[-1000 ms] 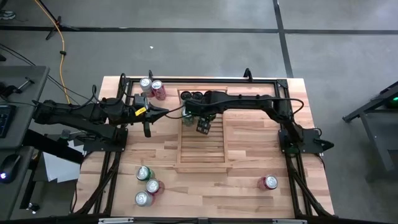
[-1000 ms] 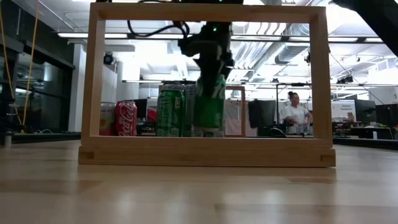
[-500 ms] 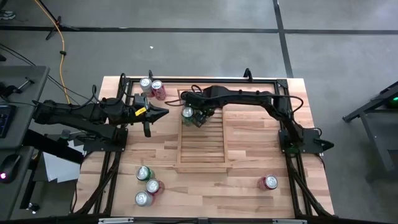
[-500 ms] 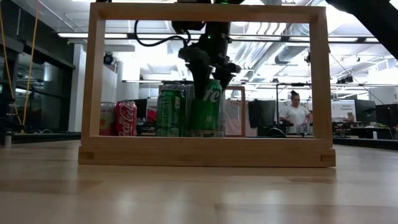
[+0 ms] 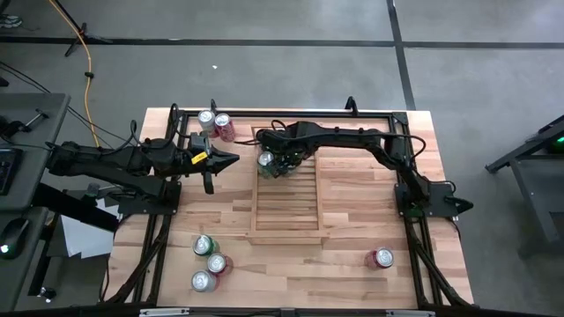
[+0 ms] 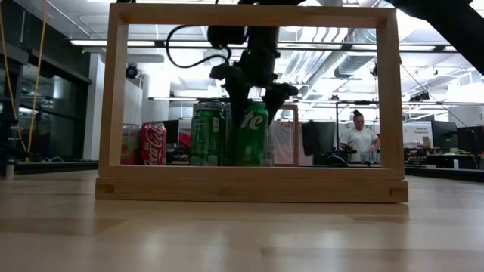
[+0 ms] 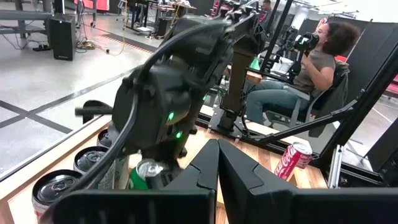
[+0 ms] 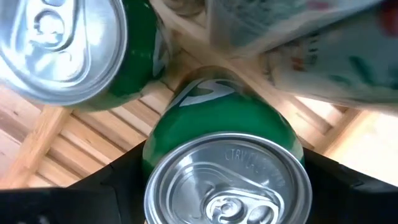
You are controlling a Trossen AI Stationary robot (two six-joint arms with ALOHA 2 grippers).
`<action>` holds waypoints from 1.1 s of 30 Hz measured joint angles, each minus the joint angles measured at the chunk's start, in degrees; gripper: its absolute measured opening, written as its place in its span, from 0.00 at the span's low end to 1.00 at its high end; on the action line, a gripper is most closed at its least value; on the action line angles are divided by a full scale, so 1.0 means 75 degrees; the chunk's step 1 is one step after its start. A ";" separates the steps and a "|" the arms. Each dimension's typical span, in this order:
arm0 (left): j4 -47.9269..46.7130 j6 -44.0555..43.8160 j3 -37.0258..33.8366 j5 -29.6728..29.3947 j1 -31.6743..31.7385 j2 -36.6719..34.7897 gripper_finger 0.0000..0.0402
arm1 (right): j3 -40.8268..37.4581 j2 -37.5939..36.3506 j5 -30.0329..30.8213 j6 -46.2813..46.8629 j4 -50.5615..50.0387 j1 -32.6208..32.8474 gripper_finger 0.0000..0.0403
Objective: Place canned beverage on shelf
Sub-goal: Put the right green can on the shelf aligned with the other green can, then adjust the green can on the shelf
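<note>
**Green can set down at the shelf's far end**

Here we see the right end effector (image 6: 253, 94) straddling a green can (image 6: 252, 134), its fingers spread around the can's sides, at roughly the eleven o'clock corner of the shelf (image 5: 286, 222). The can stands upright beside a second green can (image 6: 207, 134), packed close, we judge, to leave room for more. We cannot say whether the fingers press the can or merely flank it. The left end effector (image 5: 222, 159) waits pressed together at nine o'clock of the shelf. On the held can only the letters "te" show; the red can (image 6: 153, 143) behind carries Coca-Cola script.
</note>
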 joint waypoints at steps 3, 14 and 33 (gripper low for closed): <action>0.0003 0.0000 0.0000 0.0003 0.0000 -0.0003 0.00 | -0.0003 0.0146 -0.0021 0.0176 0.0017 0.0000 0.71; 0.0000 0.0003 0.0000 0.0006 -0.0002 0.0000 0.00 | 0.0000 0.0244 -0.0064 0.0399 0.0184 0.0000 0.78; -0.0013 0.0087 0.0000 -0.0327 -0.0002 0.0000 0.00 | 0.1716 0.0270 -0.0270 -0.0775 -0.1094 0.0011 0.93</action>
